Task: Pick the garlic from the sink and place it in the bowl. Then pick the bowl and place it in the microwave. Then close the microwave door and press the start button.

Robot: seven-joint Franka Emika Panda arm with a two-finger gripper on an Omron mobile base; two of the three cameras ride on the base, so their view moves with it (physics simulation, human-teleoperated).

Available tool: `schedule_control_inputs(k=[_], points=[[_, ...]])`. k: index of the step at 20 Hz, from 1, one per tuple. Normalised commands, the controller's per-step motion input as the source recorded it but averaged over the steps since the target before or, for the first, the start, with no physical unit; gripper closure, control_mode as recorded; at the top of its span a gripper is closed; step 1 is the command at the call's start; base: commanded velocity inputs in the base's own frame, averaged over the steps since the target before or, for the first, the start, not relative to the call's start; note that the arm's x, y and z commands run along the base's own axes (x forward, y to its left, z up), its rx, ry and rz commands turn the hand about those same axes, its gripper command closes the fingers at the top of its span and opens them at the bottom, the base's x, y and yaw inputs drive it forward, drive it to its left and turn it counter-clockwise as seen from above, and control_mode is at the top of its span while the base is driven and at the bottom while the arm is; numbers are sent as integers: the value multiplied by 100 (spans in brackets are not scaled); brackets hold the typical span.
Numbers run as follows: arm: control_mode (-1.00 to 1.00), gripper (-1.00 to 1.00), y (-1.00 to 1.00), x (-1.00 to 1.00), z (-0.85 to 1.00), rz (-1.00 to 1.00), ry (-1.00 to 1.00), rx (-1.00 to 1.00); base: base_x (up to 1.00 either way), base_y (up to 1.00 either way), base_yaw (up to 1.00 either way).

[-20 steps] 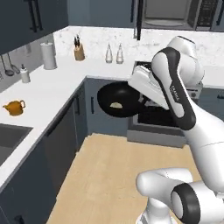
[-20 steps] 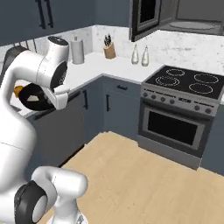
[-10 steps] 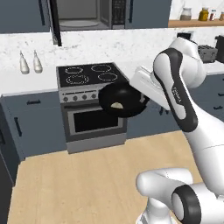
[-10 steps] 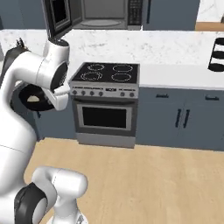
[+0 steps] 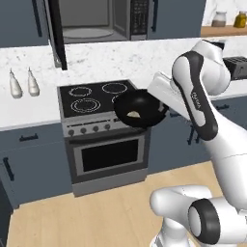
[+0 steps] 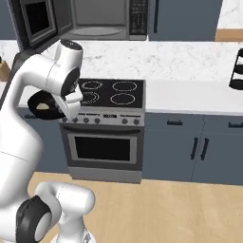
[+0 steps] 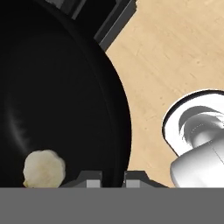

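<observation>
- The first part of the task looks done: you see the garlic [image 5: 133, 115] lying inside the bowl [image 5: 140, 109], a small pale lump on the black bottom.
- In the hand view the garlic [image 7: 43, 168] sits low in the bowl [image 7: 61, 105], close to the finger tips and to the rim.
- The second part is in hand, I judge: the bowl is off any surface and hangs in the air in front of the stove [image 5: 101, 132], above its front edge, carried by the arm.
- The gripper [image 7: 112, 178] is pinching the rim of the bowl; its two dark tips stand close together with the rim between them (the wall there is thin, so the gap is narrow).
- The microwave [image 5: 96, 21] is above the stove, and the microwave door [image 5: 57, 34] is swung open to the left, so the pale inside is free to take the bowl.
- What is left: lift the bowl up into the microwave, let it go, shut the door and press the start button on the keypad panel [image 6: 138, 16].
- The arm is bent at the elbow, with the forearm reaching forward and to the left side; the bowl [image 6: 43, 105] is well below the microwave opening.
- The bowl seems nearly level, a little tilted toward the camera, so you should keep it flat while it rises.
</observation>
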Motion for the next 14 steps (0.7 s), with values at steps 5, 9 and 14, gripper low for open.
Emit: schedule_control_inputs(k=[5, 9, 14], points=[[100, 100, 0, 0, 0, 0, 0, 0, 100, 9, 0], [100, 100, 0, 0, 0, 0, 0, 0, 100, 20, 0], [100, 100, 0, 0, 0, 0, 0, 0, 96, 37, 2]])
